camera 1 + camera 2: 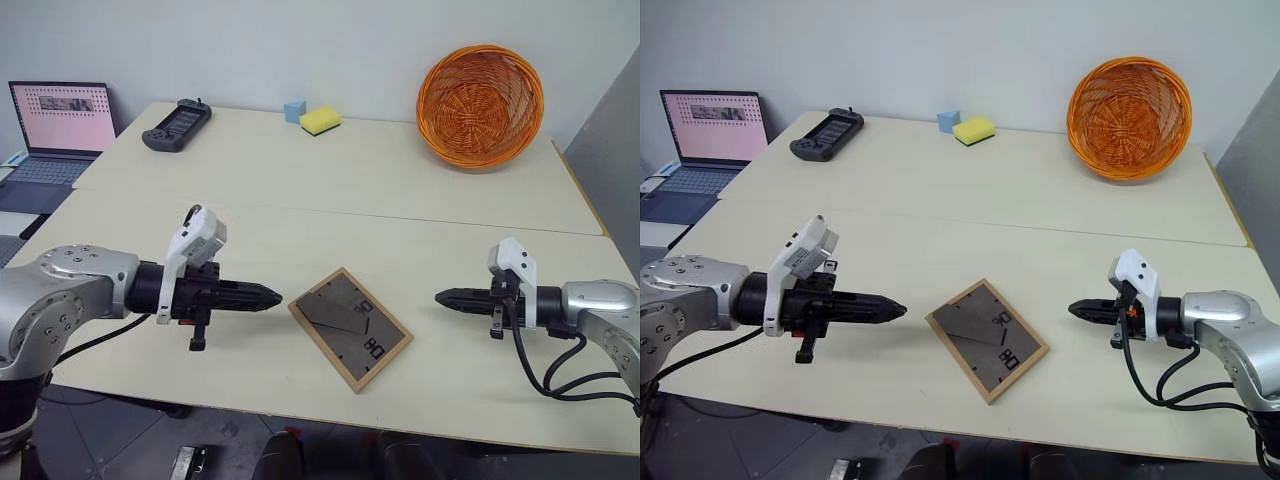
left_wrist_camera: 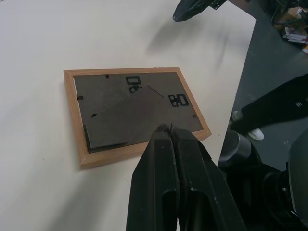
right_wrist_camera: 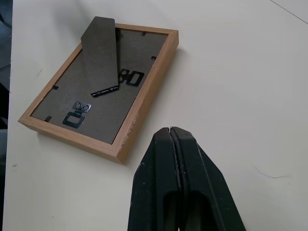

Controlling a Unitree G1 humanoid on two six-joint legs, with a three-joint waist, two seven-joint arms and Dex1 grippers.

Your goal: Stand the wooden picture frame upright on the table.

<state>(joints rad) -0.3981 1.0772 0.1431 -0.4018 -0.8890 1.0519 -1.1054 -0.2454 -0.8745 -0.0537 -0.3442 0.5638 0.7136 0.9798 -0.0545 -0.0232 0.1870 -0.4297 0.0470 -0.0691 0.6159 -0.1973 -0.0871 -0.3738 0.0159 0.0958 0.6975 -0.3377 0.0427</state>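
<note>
Two closed, empty grippers, left (image 1: 268,295) and right (image 1: 447,297), flank the frame (image 1: 350,327) lying face-down at lower centre of the table (image 1: 400,190); likely light, rigid, best gripped by its wooden edges.

bare table (image 1: 250,260) all round the flat-lying wooden picture frame (image 1: 350,327); basket (image 1: 480,105), sponge (image 1: 320,120) far behind
</note>
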